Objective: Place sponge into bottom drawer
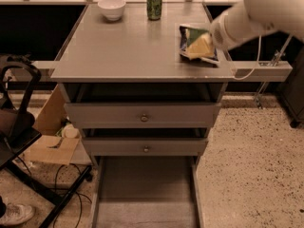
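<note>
The sponge (199,45), yellow foam with a green top, is in my gripper (210,41) at the right side of the grey table top (133,46). It hangs just above the blue chip bag (188,34). My white arm (256,13) reaches in from the upper right. The bottom drawer (145,189) is pulled open below the table, and its flat grey floor shows with nothing in it.
A white bowl (111,7) and a green can (154,4) stand at the back of the table. Two upper drawers with round knobs (144,118) are shut. A cardboard box (52,144) and a black stand (19,127) are on the left.
</note>
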